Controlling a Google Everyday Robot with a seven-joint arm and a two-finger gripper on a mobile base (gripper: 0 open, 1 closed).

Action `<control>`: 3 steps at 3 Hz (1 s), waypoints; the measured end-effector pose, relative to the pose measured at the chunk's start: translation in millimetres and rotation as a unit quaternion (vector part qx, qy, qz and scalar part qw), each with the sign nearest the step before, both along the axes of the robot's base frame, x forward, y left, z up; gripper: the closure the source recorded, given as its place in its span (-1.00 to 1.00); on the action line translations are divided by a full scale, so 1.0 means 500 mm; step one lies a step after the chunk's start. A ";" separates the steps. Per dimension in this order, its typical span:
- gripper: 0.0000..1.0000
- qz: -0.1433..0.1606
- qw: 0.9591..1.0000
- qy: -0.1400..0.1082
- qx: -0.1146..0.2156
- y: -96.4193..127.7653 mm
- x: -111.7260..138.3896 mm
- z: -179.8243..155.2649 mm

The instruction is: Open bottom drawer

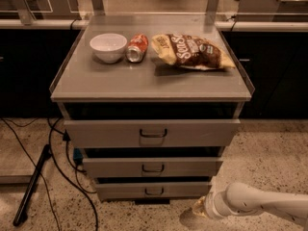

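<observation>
The bottom drawer (120, 190) is the lowest and narrowest of three grey drawer fronts in the cabinet, with a small dark U-shaped handle (154, 191) at its centre. Its front sits further back than the two above it. My gripper (198, 209) is at the end of the white arm (260, 203) that comes in from the lower right. It is low near the floor, just below and to the right of the bottom drawer's right end, well to the right of the handle.
The middle drawer (153, 167) and top drawer (153, 133) are above. On the cabinet top (144, 81) are a white bowl (108, 46), a toppled can (137, 47) and a chip bag (191, 52). Black cables (57, 162) and a dark pole (30, 189) lie on the floor at left.
</observation>
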State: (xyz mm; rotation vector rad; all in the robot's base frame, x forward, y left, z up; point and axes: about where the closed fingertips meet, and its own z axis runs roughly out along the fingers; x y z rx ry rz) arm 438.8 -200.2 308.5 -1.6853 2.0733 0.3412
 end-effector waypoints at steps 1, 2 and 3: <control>1.00 -0.002 1.000 -0.003 0.000 -0.003 0.001 0.006; 1.00 0.002 1.000 -0.020 0.000 -0.002 0.001 -0.030; 0.64 -0.007 1.000 -0.016 -0.007 -0.009 0.007 -0.118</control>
